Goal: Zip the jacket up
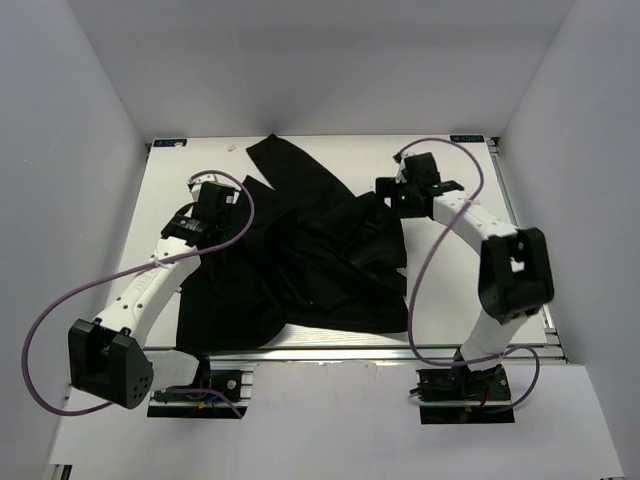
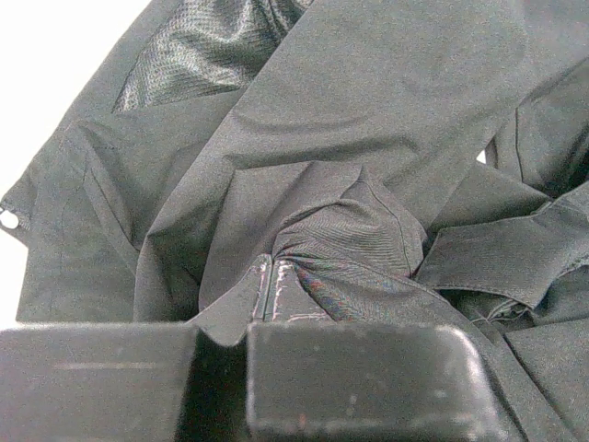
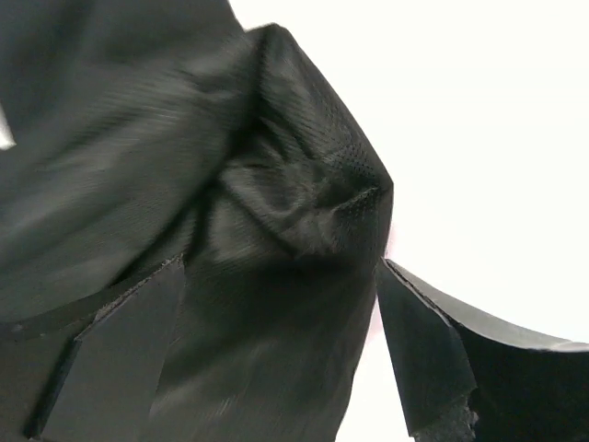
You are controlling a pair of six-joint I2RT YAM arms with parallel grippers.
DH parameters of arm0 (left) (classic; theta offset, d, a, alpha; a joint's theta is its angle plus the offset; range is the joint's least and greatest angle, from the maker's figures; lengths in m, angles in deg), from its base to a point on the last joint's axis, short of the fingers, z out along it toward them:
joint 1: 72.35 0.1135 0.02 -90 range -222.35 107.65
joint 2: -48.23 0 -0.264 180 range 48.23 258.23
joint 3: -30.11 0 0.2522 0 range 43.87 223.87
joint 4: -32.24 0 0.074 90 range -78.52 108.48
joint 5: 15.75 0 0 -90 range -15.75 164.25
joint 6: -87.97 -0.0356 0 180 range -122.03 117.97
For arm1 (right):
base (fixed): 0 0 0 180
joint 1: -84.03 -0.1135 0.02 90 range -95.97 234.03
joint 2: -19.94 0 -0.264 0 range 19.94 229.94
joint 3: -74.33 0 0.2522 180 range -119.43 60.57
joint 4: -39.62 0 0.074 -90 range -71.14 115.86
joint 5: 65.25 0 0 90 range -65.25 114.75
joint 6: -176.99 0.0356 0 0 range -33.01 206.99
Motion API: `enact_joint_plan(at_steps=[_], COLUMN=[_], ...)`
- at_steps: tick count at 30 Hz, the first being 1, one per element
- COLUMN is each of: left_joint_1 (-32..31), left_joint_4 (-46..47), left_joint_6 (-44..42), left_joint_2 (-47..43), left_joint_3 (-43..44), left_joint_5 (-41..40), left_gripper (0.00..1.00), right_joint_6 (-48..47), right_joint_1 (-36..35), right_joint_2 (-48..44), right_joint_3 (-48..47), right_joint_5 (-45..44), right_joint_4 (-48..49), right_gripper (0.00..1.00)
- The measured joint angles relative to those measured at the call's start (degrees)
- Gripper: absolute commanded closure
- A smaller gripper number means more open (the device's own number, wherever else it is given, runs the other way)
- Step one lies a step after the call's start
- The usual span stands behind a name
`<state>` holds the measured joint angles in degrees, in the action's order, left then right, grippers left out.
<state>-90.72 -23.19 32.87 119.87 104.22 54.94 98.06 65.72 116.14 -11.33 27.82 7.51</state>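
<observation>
Jacket (image 1: 310, 260) lies in a crumpled heap on the table (image 1: 340, 160), between the two tools and reaching back toward the arm bases; one long black strip runs off past the heap twd the far edge.

L tool (image 1: 212, 200): jaws narrow, pinching a raised fold of the jacket's cloth right at its tips. Just ahead of that pinch the cloth bunches into a small peak. Mesh lining (image 2: 198, 55) shows further out and to the tool's left, so part of the jacket is lying inside-up.

R tool (image 1: 405, 195): jaws wide, nothing clamped. A hump of black mesh-textured cloth sits in the gap btwn the fingers (image 3: 120, 350), but they aren't pressing on it; beyond it is bare white table.

Progress, my read: early. No joined zip visible anywhere, and I can't pick out teeth, slider or pull in any view. Front edges aren't laid out side by side; cloth is folded over itself. Left to do, prob.: spread the front, find both zip edges, seat the pin in the slider, then hold the hem and run the slider up. So basically all of it.

Writing/labels: no brand readable on the jacket. Small pale and reddish flecks on the fold at the L tool's tips, not legible as text. Two small blue tags at the table's far corners, too small to read.
</observation>
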Motion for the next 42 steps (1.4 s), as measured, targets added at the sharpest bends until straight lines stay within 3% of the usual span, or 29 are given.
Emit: enact_joint_plan(at_steps=[5,7,8,9,10,11,20,27,32,35,38,42], left_joint_1=[0.0,0.0,0.0,0.0,0.0,0.0,0.0,0.0,0.0,0.0,0.0,0.0], left_joint_4=[1.0,1.5,1.8,2.3,2.8,3.5,6.6,11.2,11.9,13.7,13.1,8.8], left_joint_6=[-1.5,-2.4,-2.9,-3.4,-3.9,-4.4,-9.4,-13.7,-17.9,-18.5,-17.3,-13.9], left_joint_2=[-1.1,-2.2,-2.7,-3.3,-3.9,-4.5,-6.1,-9.9,-9.1,-10.8,-14.7,-19.4], left_joint_3=[-0.4,-1.0,-1.2,-1.4,-1.6,-1.8,0.0,5.7,16.8,18.6,15.8,8.9], left_joint_5=[0.9,1.6,2.0,2.5,3.1,3.8,10.0,15.4,20.5,22.1,21.1,15.3], left_gripper=[1.0,1.0,1.0,1.0,1.0,1.0,1.0,1.0,1.0,1.0,1.0,1.0], right_joint_6=[-0.7,-0.7,-0.8,-0.9,-1.1,-1.3,-3.8,-7.3,-10.5,-12.9,-14.6,-15.9], right_joint_1=[0.0,0.0,-0.1,-0.1,-0.1,-0.1,-0.5,-0.9,-1.0,-1.0,-0.9,-0.8], right_joint_2=[10.3,12.2,12.9,13.4,13.8,14.0,13.6,-2.6,-8.8,-11.5,-15.2,-22.1], right_joint_3=[-1.9,-1.9,-1.9,-1.9,-1.9,-1.9,-9.0,-15.3,-29.9,-34.6,-33.2,-22.3], right_joint_5=[0.4,0.5,0.7,1.1,1.9,2.7,4.1,-0.2,-3.6,-8.1,-13.6,-17.7], right_joint_4=[-1.5,-1.8,-1.6,-1.4,-1.2,-0.7,1.5,5.4,8.7,11.2,12.0,11.7], right_gripper=[0.11,0.2,0.3,0.57,0.71,0.99,1.0,1.0,1.0,1.0,1.0,1.0])
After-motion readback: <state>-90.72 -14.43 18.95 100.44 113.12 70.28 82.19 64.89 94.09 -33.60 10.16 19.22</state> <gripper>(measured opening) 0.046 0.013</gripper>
